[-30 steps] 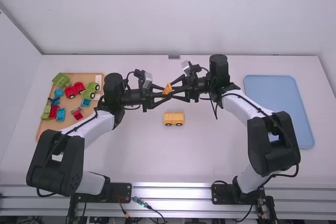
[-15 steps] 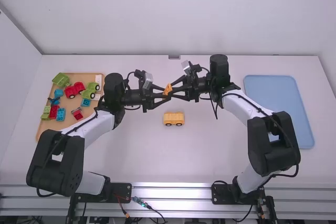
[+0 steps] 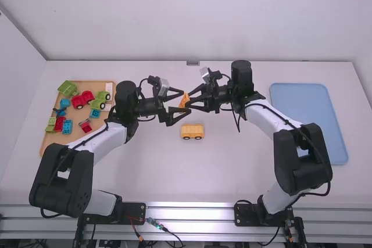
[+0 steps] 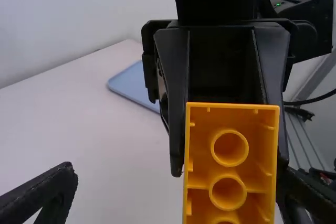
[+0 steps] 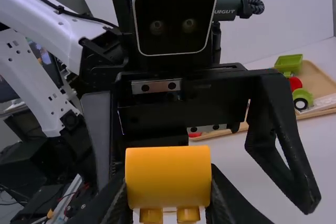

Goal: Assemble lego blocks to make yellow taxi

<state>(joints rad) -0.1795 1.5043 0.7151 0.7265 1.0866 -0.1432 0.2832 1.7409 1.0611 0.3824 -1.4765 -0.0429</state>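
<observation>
Status: assembly is partly complete. The yellow wheeled body of plastic toy bricks (image 3: 192,131) stands upright on the white table (image 3: 154,172), midway between the arm bases. The loose orange-yellow plastic block with a hollow underside (image 4: 228,170) is held above the table, on the far side of the body and apart from it. Remaining work, as judged: orient the block studs-up, seat it on the body and press evenly; a tilted block could jam.

Grippers: the right gripper (image 3: 189,100) is clamped on the block. The left gripper (image 3: 185,101) has its fingers spread around the block's free end, without gripping it.

Containers: at left, the shallow wooden tray (image 3: 93,86) contains green pieces (image 3: 67,88), red wheeled pieces (image 3: 82,99) and blue studded bricks (image 3: 67,126). At right lies the flat light-blue tray (image 3: 302,103), partly covered by the right arm.
</observation>
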